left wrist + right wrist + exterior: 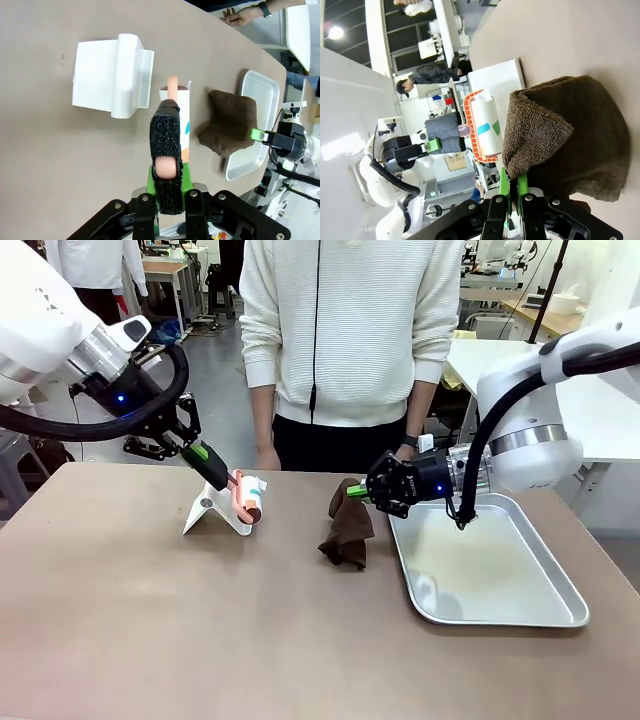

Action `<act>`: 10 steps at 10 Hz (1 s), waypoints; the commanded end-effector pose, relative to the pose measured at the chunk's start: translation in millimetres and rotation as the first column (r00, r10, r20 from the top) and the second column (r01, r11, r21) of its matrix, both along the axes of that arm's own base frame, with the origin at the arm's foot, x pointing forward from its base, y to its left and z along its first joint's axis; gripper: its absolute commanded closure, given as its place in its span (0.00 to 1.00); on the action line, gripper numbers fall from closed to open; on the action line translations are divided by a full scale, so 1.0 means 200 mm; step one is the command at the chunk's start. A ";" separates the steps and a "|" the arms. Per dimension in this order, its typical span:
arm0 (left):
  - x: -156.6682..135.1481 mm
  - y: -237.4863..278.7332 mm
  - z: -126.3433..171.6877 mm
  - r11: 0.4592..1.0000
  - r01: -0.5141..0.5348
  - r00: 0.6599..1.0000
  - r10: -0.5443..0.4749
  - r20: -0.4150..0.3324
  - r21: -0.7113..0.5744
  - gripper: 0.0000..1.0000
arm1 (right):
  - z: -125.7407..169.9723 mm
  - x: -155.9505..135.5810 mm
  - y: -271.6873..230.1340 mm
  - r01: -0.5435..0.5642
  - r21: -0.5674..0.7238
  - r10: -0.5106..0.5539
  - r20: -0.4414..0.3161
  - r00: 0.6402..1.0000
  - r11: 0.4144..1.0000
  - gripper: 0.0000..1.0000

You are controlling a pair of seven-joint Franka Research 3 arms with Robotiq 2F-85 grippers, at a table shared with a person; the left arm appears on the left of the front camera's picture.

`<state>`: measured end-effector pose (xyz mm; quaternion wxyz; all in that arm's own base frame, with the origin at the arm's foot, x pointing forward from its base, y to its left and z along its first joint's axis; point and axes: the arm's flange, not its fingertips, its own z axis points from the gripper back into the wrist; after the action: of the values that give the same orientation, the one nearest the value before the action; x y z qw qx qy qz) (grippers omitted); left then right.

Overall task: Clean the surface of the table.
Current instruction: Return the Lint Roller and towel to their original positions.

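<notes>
- Front view: on the matte taupe table (150, 620), the right gripper (357, 491) pinches a limp brown cloth (347, 530); the silver metal tray (500, 610) lies beside it.
- Left wrist view: the left gripper (166, 150) clamps a white, orange-rimmed roller (176, 120), apparently a lint roller; a white plastic stand (112, 75) sits just ahead.
- Right wrist view: the cloth's coarse terry weave shows.

Left pincer (238, 492) angles down, jaws clamped; right pincer (354, 491) reaches sideways, jaws pinched together.

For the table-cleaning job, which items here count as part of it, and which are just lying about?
Part of the job:
table
brown cloth, pinched in the right gripper
small orange-rimmed item in the left gripper

Lying about:
metal tray
white stand
</notes>
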<state>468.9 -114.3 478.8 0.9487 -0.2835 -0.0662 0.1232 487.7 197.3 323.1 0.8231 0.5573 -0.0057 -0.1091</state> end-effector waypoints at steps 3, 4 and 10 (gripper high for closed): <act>0.04 -0.01 -0.02 1.000 0.002 1.000 -0.001 -0.014 0.032 0.79 | -0.01 0.05 0.05 -0.020 0.003 0.020 -0.025 0.999 1.000 0.94; 0.06 -0.02 -0.02 0.998 0.015 1.000 -0.014 -0.015 0.066 0.79 | -0.03 0.07 0.08 -0.013 -0.011 0.013 -0.045 0.999 1.000 0.94; 0.14 -0.07 -0.07 0.985 0.071 0.997 -0.075 0.022 0.158 0.79 | -0.12 0.12 0.19 0.009 -0.311 -0.026 -0.051 0.998 0.950 0.94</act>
<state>494.0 -125.4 462.4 0.9701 -0.2194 -0.0729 0.0740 504.6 231.2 293.4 0.8904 0.4371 -0.0111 -0.1267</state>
